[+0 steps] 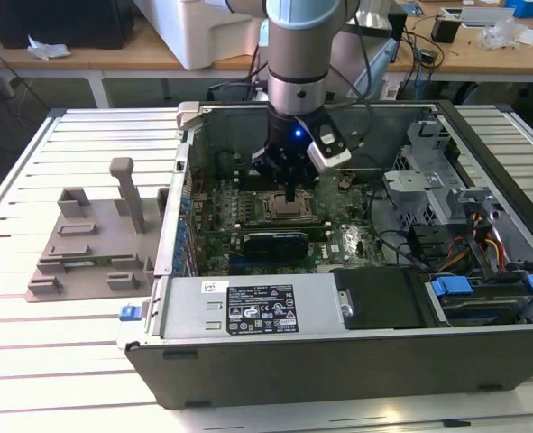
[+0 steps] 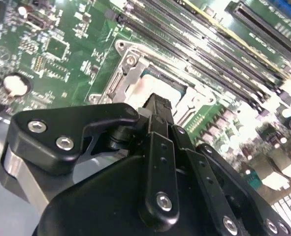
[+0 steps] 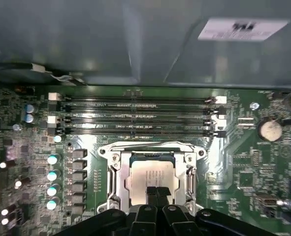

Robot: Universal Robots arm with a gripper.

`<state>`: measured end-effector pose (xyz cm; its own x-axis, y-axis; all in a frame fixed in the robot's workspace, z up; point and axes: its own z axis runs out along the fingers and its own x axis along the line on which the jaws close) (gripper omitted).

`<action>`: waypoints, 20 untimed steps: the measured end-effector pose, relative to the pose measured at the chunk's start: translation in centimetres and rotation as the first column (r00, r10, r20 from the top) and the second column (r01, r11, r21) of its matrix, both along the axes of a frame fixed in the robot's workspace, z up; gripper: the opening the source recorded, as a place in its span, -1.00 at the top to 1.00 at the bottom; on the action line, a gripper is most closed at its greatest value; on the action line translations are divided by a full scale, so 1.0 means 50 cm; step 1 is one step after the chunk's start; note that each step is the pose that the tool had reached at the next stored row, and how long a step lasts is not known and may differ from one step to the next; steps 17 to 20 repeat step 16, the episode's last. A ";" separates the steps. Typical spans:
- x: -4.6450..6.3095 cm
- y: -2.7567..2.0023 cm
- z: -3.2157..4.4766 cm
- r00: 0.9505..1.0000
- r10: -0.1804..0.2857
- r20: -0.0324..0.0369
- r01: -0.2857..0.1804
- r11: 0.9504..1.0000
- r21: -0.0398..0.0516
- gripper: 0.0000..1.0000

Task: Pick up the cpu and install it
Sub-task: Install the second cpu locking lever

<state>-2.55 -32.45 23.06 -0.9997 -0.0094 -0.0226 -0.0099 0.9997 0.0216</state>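
My jaws (image 3: pixel 156 192) are pressed together, their two black tips side by side with no gap, and they pinch nothing; in the first wrist view they sit right over the near edge of the cpu (image 3: pixel 152 176), though I cannot tell whether they touch it. The cpu lies flat in the motherboard socket (image 3: pixel 113 172), silver-grey top up, framed by the socket's metal bracket on both sides. In the second wrist view my jaws (image 2: pixel 157 104) point down at that same socket, and the cpu (image 2: pixel 161 88) shows as a pale patch just beyond their tips. Past the socket run four long dark memory slots (image 3: pixel 135 118) in parallel rows, and a round coin battery (image 3: pixel 271 129) sits on the green motherboard (image 3: pixel 243 167) off to one side of them. In the exterior view my arm (image 1: pixel 302 54) reaches straight down into the open computer case (image 1: pixel 338 352), with the jaws (image 1: pixel 290 194) above the socket near the middle of the board. The case lies on its side on a slatted metal counter (image 1: pixel 95 144), and a grey parts fixture (image 1: pixel 86 239) stands on the counter towards the exterior view's left edge, well apart from the case's inside.
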 end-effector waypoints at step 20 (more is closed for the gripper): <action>0.000 0.0107 0.118 1.000 0.000 0.000 0.000 1.000 -0.001 0.79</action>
